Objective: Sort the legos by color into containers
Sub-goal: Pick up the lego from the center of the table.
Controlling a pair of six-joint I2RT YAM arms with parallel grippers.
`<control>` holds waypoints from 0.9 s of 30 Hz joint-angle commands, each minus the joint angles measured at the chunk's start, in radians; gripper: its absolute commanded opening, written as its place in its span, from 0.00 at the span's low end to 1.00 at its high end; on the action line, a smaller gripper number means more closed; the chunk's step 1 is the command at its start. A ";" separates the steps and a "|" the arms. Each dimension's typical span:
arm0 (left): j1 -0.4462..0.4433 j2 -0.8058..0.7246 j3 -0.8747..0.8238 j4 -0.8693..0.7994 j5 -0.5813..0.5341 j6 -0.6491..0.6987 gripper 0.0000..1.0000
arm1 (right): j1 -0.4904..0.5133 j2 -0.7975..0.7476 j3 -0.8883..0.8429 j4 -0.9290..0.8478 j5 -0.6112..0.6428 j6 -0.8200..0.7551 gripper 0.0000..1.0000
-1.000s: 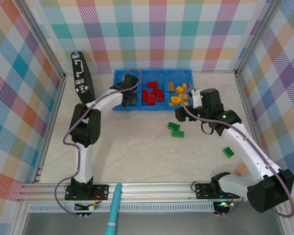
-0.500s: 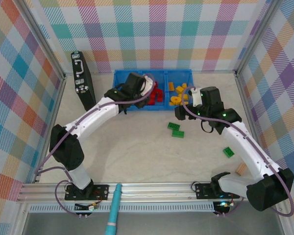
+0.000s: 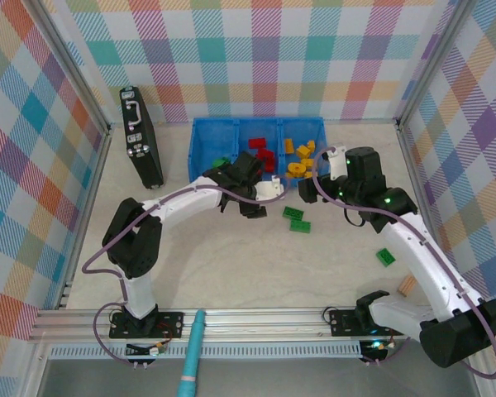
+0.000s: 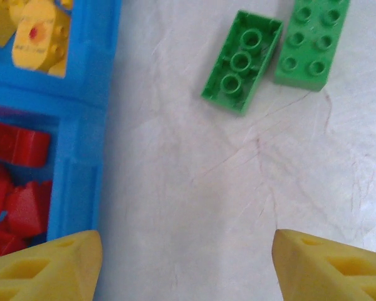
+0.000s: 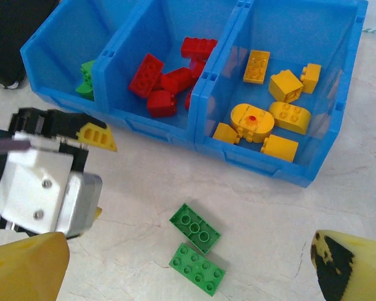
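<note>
Top external view: the table (image 3: 231, 265) carries the blue tray (image 3: 231, 124) at its far side, with the black case (image 3: 140, 136) to its left. The left gripper (image 3: 260, 194) hovers just in front of the tray, fingers spread wide and empty. The right gripper (image 3: 310, 186), near the tray's right compartment, gapes wide too, with nothing between its fingers. Red legos (image 3: 260, 155) lie in the middle compartment, yellow-orange legos (image 3: 302, 159) in the right, and a green lego (image 5: 86, 80) in the left. Two green bricks (image 3: 296, 213) lie just beside each other on the table before the tray. A third green brick (image 3: 385, 257) lies well apart, to the right.
</note>
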 commanded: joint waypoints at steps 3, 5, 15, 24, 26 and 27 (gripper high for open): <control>-0.025 0.060 0.019 0.094 0.158 0.114 0.73 | -0.005 -0.016 -0.014 -0.001 0.017 -0.031 0.99; -0.039 0.095 0.048 0.072 0.156 0.148 0.72 | -0.005 -0.022 -0.019 0.004 0.028 -0.035 0.99; -0.061 0.235 0.157 0.104 0.166 0.196 0.72 | -0.013 -0.038 -0.013 0.028 0.037 -0.036 0.99; -0.075 0.332 0.253 0.068 0.162 0.215 0.73 | -0.028 -0.037 -0.034 0.032 0.027 -0.037 0.99; -0.078 0.351 0.270 0.057 0.163 0.217 0.73 | -0.033 -0.039 -0.037 0.032 0.027 -0.037 0.99; -0.081 0.358 0.280 0.049 0.166 0.219 0.73 | -0.034 -0.041 -0.038 0.034 0.028 -0.039 0.99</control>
